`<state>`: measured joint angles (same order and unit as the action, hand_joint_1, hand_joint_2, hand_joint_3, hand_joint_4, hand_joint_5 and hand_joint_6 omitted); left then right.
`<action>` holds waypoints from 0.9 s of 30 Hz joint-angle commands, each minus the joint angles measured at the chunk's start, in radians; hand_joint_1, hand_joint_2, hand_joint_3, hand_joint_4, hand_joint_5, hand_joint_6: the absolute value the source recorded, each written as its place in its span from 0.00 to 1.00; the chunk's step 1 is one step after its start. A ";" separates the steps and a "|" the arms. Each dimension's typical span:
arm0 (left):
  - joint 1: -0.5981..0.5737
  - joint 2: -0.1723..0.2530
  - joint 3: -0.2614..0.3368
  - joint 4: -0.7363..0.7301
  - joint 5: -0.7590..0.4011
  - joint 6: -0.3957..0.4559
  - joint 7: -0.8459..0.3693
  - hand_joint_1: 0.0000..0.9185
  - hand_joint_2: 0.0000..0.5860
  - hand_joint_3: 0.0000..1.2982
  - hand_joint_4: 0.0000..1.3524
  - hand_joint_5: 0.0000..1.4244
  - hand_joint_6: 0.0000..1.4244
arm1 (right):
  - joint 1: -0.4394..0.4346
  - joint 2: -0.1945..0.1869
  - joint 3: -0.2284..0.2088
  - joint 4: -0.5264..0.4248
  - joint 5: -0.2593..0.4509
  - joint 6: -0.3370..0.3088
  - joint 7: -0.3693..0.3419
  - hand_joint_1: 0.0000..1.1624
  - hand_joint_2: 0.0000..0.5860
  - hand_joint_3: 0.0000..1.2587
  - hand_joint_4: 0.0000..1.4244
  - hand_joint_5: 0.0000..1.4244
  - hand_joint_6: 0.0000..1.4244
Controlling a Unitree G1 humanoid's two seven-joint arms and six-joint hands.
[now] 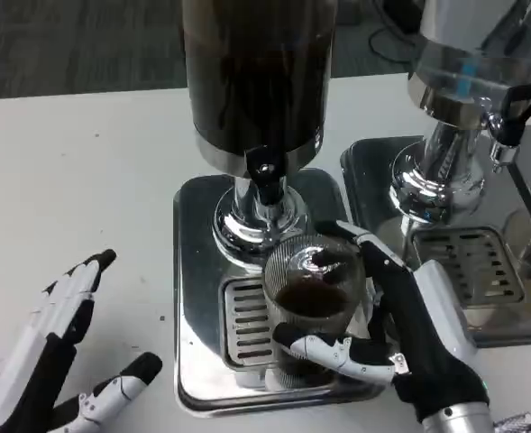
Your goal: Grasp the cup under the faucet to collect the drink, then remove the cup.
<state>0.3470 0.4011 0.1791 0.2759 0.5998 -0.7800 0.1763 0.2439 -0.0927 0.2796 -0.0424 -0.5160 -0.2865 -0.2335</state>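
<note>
The right hand [400,338] holds the glass cup [312,307] just below the faucet [265,180], while the left hand [62,356] waits with fingers apart, holding nothing.

We see a wide bare stretch of white tabletop [85,162] on the left, where our left hand [62,352] hovers with room all around it. The cup [312,302] stands on the metal tray [197,298], and the black faucet [266,180] hangs just above its rim. The dark drink tank [256,72] looms over that spot. On the right, our right hand [400,343] and a second dispenser [454,135] crowd in close.
</note>
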 commanded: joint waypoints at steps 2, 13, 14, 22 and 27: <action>0.018 0.041 -0.019 -0.042 0.013 0.037 0.031 0.00 0.19 0.00 0.00 0.00 0.00 | 0.013 -0.003 -0.008 -0.061 0.019 -0.014 0.014 0.84 0.22 0.22 0.44 0.64 0.94; 0.045 0.079 -0.036 -0.081 0.010 0.073 0.037 0.00 0.17 0.00 0.00 0.00 0.00 | 0.055 -0.026 -0.015 -0.125 0.024 -0.016 0.048 0.83 0.22 0.23 0.45 0.65 0.94; 0.051 0.084 -0.036 -0.088 0.010 0.077 0.037 0.00 0.17 0.00 0.00 0.00 0.00 | 0.061 -0.028 -0.014 -0.129 0.026 -0.016 0.050 0.83 0.22 0.23 0.45 0.65 0.95; 0.082 0.103 -0.034 -0.129 0.015 0.097 0.038 0.00 0.17 0.00 0.00 0.00 0.00 | 0.089 -0.040 -0.012 -0.170 0.033 -0.027 0.073 0.83 0.22 0.24 0.45 0.65 0.95; 0.108 0.115 -0.031 -0.158 0.021 0.109 0.042 0.00 0.17 0.00 0.00 0.00 0.00 | 0.117 -0.046 -0.008 -0.195 0.028 -0.035 0.073 0.83 0.22 0.24 0.45 0.65 0.95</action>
<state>0.4357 0.4978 0.1451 0.1429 0.6023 -0.6808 0.2047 0.3515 -0.1325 0.2715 -0.1984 -0.4960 -0.2854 -0.1583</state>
